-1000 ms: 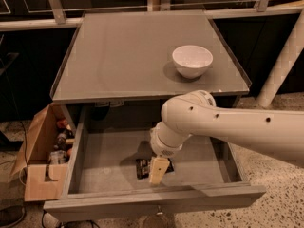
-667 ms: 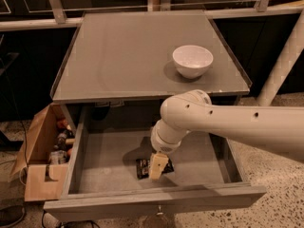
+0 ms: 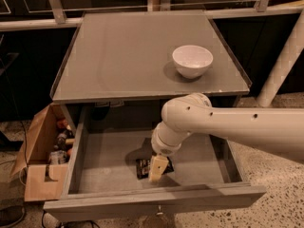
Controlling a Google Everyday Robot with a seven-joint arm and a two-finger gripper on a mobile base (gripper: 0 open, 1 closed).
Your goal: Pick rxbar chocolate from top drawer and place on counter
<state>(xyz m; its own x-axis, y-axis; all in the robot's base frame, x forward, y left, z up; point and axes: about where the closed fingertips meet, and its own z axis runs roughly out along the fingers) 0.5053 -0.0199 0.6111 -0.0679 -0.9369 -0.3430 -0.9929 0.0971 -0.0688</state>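
The top drawer (image 3: 109, 167) is pulled open below the counter (image 3: 133, 56). The rxbar chocolate (image 3: 143, 168), a small black wrapper, lies flat on the drawer floor near the front middle. My gripper (image 3: 157, 169) points down into the drawer at the bar's middle, touching or just above it, and covers part of it. The white arm (image 3: 228, 127) reaches in from the right.
A white bowl (image 3: 192, 61) stands on the counter at the right. A tan cardboard box (image 3: 38, 175) with several small items stands on the floor left of the drawer. A white post (image 3: 285, 56) rises at the right. The drawer's front wall (image 3: 156, 197) is just in front of the gripper.
Almost nothing. The gripper stays at the bar in the drawer and the arm has shifted only slightly.
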